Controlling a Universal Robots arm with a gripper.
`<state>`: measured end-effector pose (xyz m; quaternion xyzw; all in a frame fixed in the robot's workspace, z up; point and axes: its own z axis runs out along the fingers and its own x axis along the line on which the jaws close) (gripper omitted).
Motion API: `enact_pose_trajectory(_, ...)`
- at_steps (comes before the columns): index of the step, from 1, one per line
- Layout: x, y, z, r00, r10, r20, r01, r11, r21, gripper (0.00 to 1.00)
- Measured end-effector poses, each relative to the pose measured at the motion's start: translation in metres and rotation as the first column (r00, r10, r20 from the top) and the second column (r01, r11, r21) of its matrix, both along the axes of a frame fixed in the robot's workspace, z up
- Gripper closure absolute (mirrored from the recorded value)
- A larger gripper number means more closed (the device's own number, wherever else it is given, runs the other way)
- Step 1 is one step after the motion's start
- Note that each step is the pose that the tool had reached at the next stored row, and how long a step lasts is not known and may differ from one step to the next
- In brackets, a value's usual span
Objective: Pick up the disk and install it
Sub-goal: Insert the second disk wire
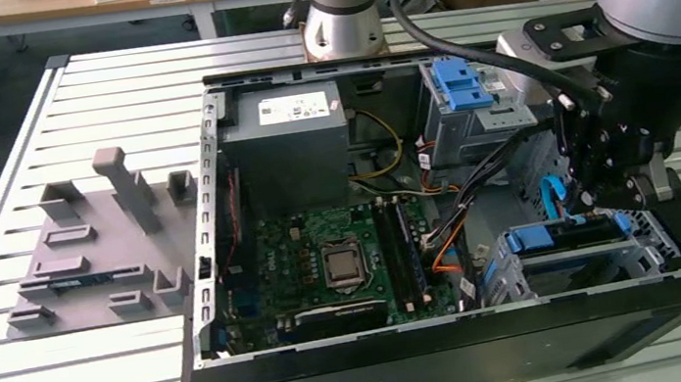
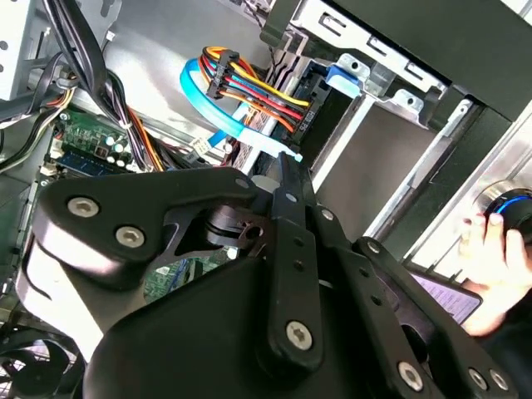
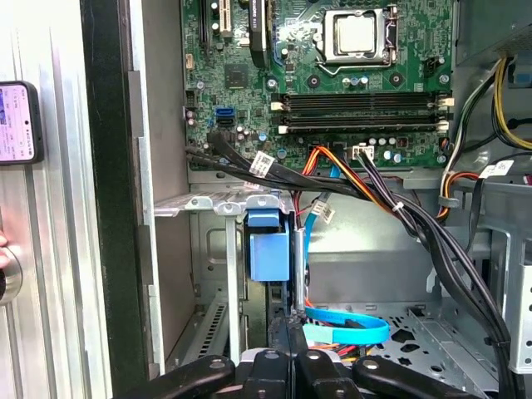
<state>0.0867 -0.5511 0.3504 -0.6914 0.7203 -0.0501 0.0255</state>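
Observation:
The disk's blue bracket [image 1: 564,234] sits in the metal drive cage [image 1: 655,253] at the front corner of the open computer case, on the exterior view's right. Its blue end tab [image 3: 268,241] faces out of the cage in the first wrist view, and the silver body is mostly hidden inside. My gripper [image 1: 595,205] hangs just above that cage, beside a light-blue flat cable [image 3: 345,326]. In both wrist views its thin fingertips [image 3: 293,326] are pressed together, shut with nothing between them [image 2: 291,158].
The case holds a green motherboard [image 1: 323,262], a grey power supply box [image 1: 286,144], a second blue-bracketed cage [image 1: 466,95] and bundled cables [image 2: 249,87]. A grey fixture plate [image 1: 92,253] lies on the exterior view's left. A hand [image 2: 490,249] and a phone [image 3: 17,120] are outside the case wall.

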Motion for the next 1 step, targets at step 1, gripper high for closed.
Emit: enact_pose_trajectory(1, 0.0000, 0.0000, 0.0000, 1.0000, 0.000, 0.0000, 0.000, 1.0000, 0.0000, 0.89)
